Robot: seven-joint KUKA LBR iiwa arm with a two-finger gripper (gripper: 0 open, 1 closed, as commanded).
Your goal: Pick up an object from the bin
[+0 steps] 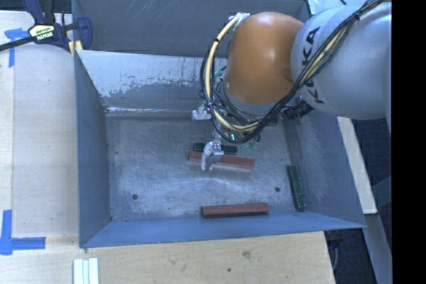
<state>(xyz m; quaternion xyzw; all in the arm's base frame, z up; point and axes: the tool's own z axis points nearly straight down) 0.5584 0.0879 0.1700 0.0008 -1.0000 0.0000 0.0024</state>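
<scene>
Brown bar (pixel 234 162) flat on bin (pixel 133 163) floor, near centre. Gripper (pixel 212 157) low at bar's left end; touching or just above, cannot tell. Jaws apart or together: cannot tell either. Looks like approach/grasp step, lift not yet done. Next: straddle bar across narrow side, clamp, lift straight. Second bar (pixel 235 210) by front wall and dark stick (pixel 296 187) by right wall, both well apart.

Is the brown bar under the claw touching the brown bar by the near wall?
Apart. The camera view shows bare bin floor between the upper brown bar and the near-wall brown bar.
</scene>
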